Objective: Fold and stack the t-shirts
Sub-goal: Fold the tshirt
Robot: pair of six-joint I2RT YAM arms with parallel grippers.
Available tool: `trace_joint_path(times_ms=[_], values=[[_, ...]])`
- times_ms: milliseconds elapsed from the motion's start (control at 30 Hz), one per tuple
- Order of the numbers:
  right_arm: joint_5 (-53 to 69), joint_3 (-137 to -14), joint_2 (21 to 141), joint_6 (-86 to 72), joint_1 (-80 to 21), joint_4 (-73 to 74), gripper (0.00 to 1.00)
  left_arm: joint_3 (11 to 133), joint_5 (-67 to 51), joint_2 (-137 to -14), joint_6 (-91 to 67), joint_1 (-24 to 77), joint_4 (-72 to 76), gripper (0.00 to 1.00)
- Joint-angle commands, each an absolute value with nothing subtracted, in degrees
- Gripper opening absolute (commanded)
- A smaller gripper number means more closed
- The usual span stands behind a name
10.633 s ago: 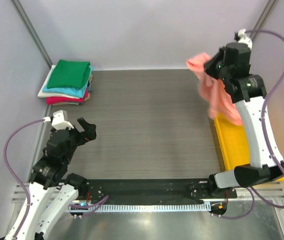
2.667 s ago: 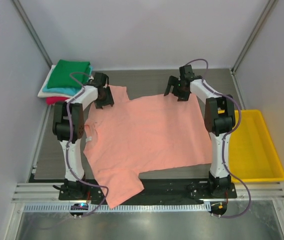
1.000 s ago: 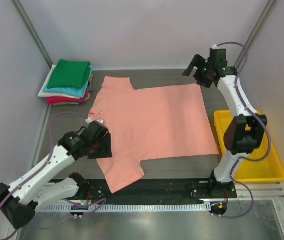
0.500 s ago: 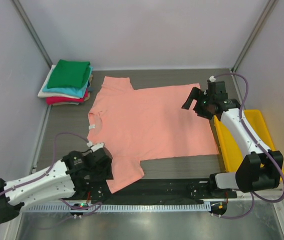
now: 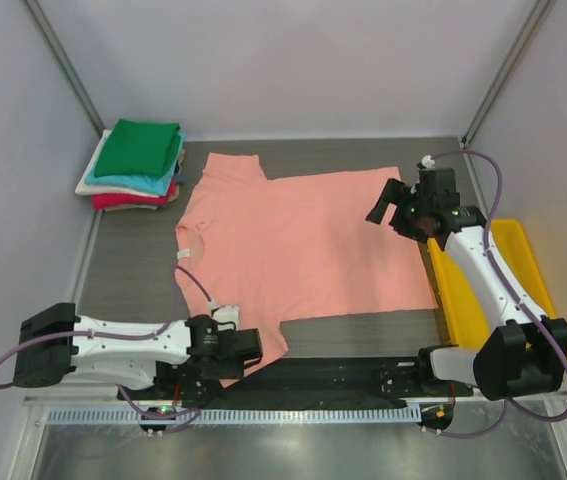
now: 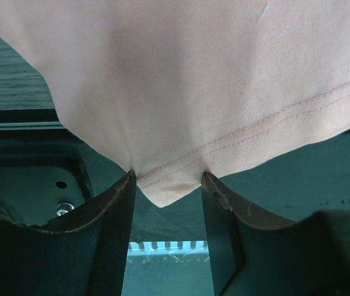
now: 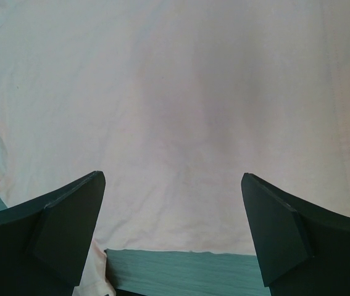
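Observation:
A salmon-pink t-shirt (image 5: 303, 240) lies spread flat on the table, neck to the left with a small white label (image 5: 187, 253). Its near sleeve hangs over the table's front edge. My left gripper (image 5: 249, 347) is low at that sleeve's corner. In the left wrist view the hemmed sleeve corner (image 6: 168, 185) sits between the partly open fingers of the left gripper (image 6: 167, 176), touching both tips. My right gripper (image 5: 381, 205) hovers wide open over the shirt's right part; its wrist view shows the right gripper (image 7: 173, 179) above plain cloth (image 7: 181, 92). Folded t-shirts (image 5: 135, 165) are stacked at the back left, green on top.
A yellow plastic bin (image 5: 508, 290) stands at the table's right edge, beside the right arm. The black base rail (image 5: 343, 375) runs along the near edge under the hanging sleeve. Grey walls close the back and sides.
The left arm has swung down and right to the near sleeve corner, and its jaws have narrowed around the hem. The right gripper has come down and opened wide. The shirt no longer hangs in the air but lies flat on the table.

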State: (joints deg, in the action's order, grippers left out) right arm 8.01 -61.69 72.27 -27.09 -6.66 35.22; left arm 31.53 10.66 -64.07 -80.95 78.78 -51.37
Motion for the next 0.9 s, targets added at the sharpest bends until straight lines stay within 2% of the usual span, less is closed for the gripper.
trace_joint_path(times_ms=[0,100,167,200,233,333,367,467,533,700,867], values=[[7.1,-61.4,70.4,-25.9,-6.9,35.0,0.98,31.4,13.7,-66.0,-85.7,81.1,-49.8,0.48],[6.9,-60.7,70.1,-25.8,-6.8,34.9,0.99,29.6,13.6,-67.8,-86.7,82.1,-48.9,0.48],[6.7,-60.3,70.2,-25.8,-6.9,34.9,0.99,28.4,13.5,-68.2,-86.9,82.1,-46.6,0.41],[6.6,-60.1,70.2,-25.7,-6.8,35.1,0.99,27.3,13.7,-68.3,-87.1,82.1,-46.0,0.36],[6.3,-60.0,70.1,-25.7,-6.9,35.1,0.99,27.0,14.4,-68.0,-87.2,82.1,-45.4,0.26],[3.4,-59.0,68.5,-25.9,-6.9,35.9,0.99,29.2,17.7,-66.5,-86.0,82.1,-46.5,0.05],[2.0,-58.5,67.9,-26.2,-6.9,36.3,0.98,30.4,21.3,-66.1,-85.7,82.0,-49.3,0.01],[0.3,-54.4,65.7,-28.5,-6.9,38.1,0.98,36.4,28.6,-64.4,-83.5,80.4,-56.7,0.0],[-1.7,-50.6,65.1,-29.2,-6.9,39.9,0.98,38.1,30.1,-61.9,-78.9,75.9,-57.5,0.0],[-6.2,-45.4,63.7,-35.1,-7.9,41.6,0.98,34.0,24.3,-52.1,-66.2,59.6,-48.8,0.0],[-11.2,-40.5,60.2,-45.7,-7.9,41.1,1.0,37.7,22.8,-46.5,-55.8,43.6,-47.7,0.0]])
